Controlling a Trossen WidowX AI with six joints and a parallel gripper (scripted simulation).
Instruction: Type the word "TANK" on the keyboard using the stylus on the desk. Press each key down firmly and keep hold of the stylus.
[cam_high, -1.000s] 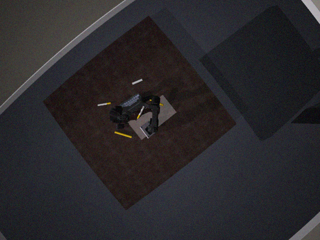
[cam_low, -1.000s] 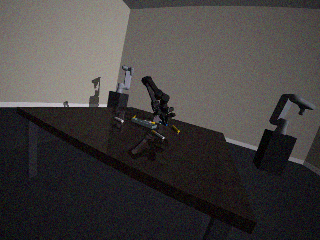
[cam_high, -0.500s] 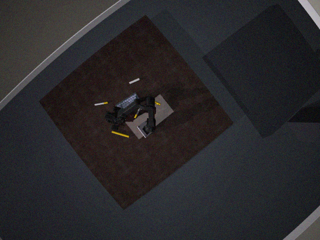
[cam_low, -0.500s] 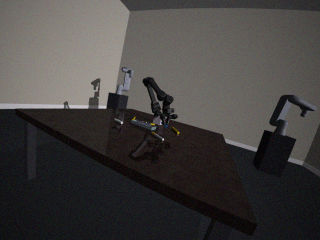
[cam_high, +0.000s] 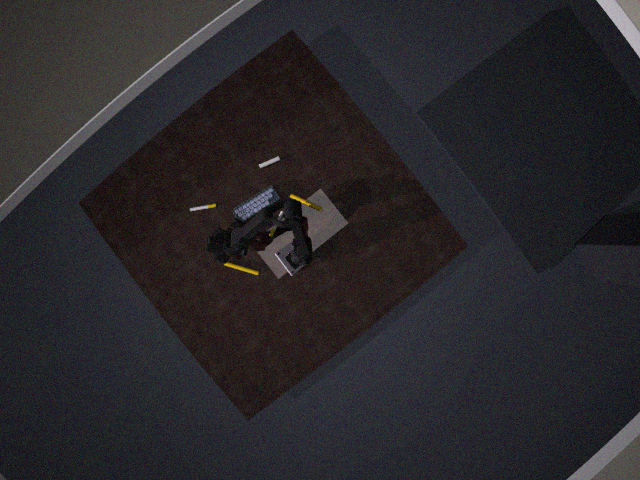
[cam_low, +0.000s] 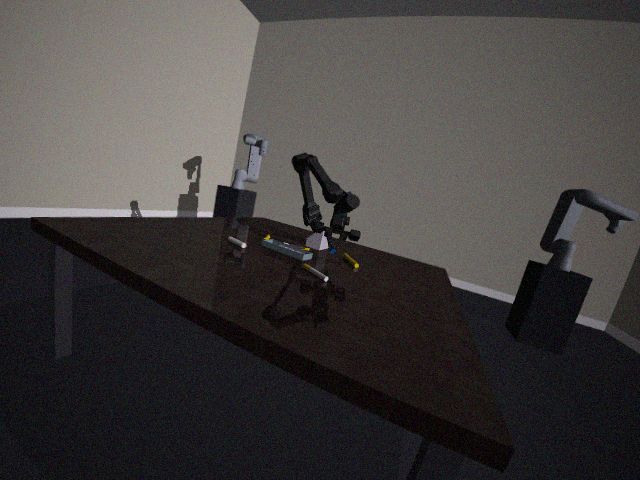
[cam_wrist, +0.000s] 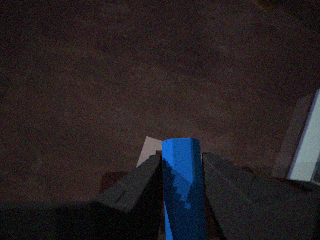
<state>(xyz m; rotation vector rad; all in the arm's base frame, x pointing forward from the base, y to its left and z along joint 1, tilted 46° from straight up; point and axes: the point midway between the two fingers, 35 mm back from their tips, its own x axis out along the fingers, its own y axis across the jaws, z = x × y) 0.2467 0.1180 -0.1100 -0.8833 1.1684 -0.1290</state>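
My gripper (cam_wrist: 181, 162) (cam_low: 333, 243) is shut on a blue stylus (cam_wrist: 181, 190) that stands up between the two dark fingers. A pale tip (cam_wrist: 148, 150) shows just behind it, and a bit of its blue shows in the exterior view (cam_low: 332, 251). From above, the gripper end of the arm (cam_high: 221, 245) hangs low over the dark brown desk (cam_high: 361, 268) (cam_low: 392, 330), a little to one side of the grey keyboard (cam_high: 256, 204) (cam_low: 286, 249). The stylus itself is hidden under the arm in the top view.
Loose pens lie around the keyboard: a white one (cam_high: 269, 162) (cam_low: 237, 241), a white-and-yellow one (cam_high: 202, 207) (cam_low: 315, 272) and two yellow ones (cam_high: 241, 268) (cam_high: 305, 201). The arm's base stands on a grey plate (cam_high: 330, 219). Two other grey arms on pedestals (cam_low: 558, 289) (cam_low: 242, 191) stand beyond the desk.
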